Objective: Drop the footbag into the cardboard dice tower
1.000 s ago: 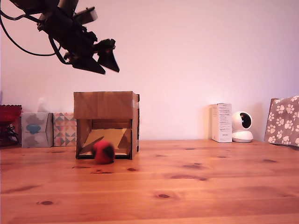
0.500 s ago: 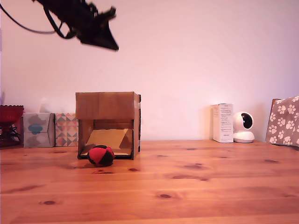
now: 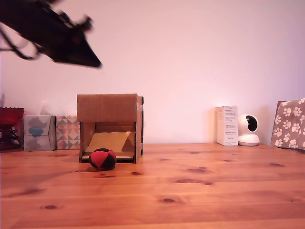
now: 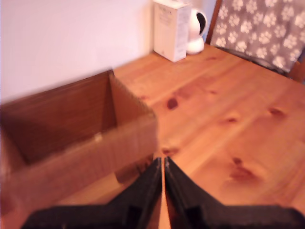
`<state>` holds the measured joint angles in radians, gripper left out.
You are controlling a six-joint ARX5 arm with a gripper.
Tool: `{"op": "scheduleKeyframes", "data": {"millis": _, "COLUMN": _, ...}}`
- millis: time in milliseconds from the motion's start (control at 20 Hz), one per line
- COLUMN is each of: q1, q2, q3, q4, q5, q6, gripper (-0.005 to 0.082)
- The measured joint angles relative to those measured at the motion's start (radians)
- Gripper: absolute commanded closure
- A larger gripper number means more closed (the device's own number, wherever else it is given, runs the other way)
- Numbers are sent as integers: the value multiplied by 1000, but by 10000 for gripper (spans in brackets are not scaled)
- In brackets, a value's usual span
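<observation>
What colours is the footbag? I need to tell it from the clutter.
Red and black panels, clearest in the exterior view.

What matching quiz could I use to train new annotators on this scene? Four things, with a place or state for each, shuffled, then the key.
Things:
1. footbag
2. pincer
3. white camera
4. paw-print fabric

Places or states:
A. shut, empty, high in the air
B. far edge of the exterior view's right
C. on the table at the cardboard dice tower's front opening
D. beside the white box

Pairs: 1-C, 2-A, 3-D, 4-B
</observation>
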<state>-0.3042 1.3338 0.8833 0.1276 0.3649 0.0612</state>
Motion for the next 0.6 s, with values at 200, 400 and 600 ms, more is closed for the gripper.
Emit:
{"op": "scheduleKeyframes", "data": {"millis": 200, "q1": 47, "q2": -162, "q3": -151, "q4": 31, "q5": -4, "q6": -11, "gripper": 793}}
{"op": "scheduleKeyframes", "data": {"millis": 400, "q1": 113, "q2": -293, "q3": -315, "q4": 12, "q5": -8, "q6": -62, "gripper": 793}}
{"op": "scheduleKeyframes", "data": {"millis": 600, "q1": 119, "q2": -500, "q3": -392, "q4": -64, "q5": -7, "q6": -83, "gripper": 793}}
